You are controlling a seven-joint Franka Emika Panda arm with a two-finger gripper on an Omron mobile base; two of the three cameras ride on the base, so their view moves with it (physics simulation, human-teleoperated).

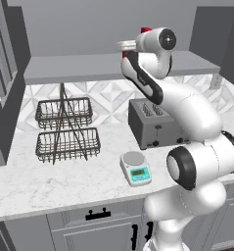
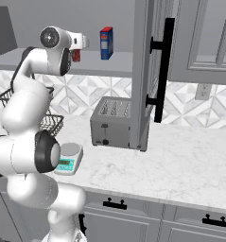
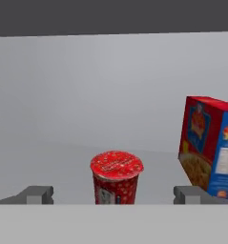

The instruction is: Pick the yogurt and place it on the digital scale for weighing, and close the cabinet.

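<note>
Yogurt (image 3: 116, 177) sits ungrasped between the spread fingers of the gripper (image 3: 113, 194), box (image 3: 208, 150) at three o'clock; weighing and cabinet-closing remain.

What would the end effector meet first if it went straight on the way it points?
Most likely the yogurt, which stands centred between the open fingers on the cabinet shelf. The box is off to one side; depth is unclear.

Shelf: I saw the grey cabinet shelf (image 3: 48, 162) carrying the yogurt (image 3: 116, 177), upright, with the red-and-blue box (image 3: 207, 151) standing apart to its right in the hand view.
Surface: I saw the white marble surface (image 1: 55, 181) holding the wire basket stand (image 1: 65, 128), the toaster (image 1: 152, 122) and the digital scale (image 1: 136, 168), which sat just in front of the toaster.
</note>
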